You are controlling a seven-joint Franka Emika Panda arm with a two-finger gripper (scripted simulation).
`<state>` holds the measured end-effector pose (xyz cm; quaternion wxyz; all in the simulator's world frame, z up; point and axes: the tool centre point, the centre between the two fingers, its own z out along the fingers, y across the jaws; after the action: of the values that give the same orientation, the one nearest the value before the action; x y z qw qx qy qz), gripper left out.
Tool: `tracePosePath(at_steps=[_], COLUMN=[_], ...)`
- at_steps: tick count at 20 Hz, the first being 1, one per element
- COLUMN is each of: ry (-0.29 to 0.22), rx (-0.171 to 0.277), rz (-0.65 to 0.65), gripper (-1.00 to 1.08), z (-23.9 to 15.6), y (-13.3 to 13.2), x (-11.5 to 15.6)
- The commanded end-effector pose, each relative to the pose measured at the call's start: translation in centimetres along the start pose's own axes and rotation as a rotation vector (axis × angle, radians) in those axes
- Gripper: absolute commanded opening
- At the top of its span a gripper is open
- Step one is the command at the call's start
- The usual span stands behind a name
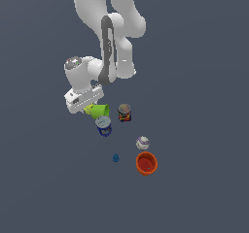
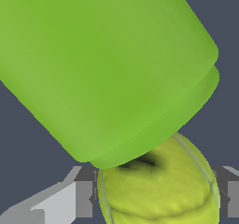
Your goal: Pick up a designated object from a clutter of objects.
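The yellow-green tennis ball with its curved seam sits between my two fingers in the wrist view, and a thin gap shows on each side of it. My gripper is open around the ball, not pressed on it. The bright green cup lies tipped and touches the ball's far side. In the exterior view the ball peeks out under the white hand, my gripper is lowered onto it, and the green cup lies right beside it.
A blue can stands just in front of the cup and a dark red-labelled can to the exterior view's right. Nearer the camera are a white-purple ball, a tiny blue piece and an orange-red bowl.
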<state>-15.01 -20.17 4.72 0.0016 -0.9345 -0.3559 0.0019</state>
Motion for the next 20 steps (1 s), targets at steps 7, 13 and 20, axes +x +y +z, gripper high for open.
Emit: tracePosePath(at_steps=[7, 13, 20], ry=[0.001, -0.001, -0.002], rx=[-0.004, -0.005, -0.006], rz=[-0.001, -0.001, 0.000], gripper=[-1.00, -1.00, -1.00], z=[-3.5, -7.7, -13.6], y=[1.0, 2.3, 4.0], x=[1.8, 3.9, 6.8])
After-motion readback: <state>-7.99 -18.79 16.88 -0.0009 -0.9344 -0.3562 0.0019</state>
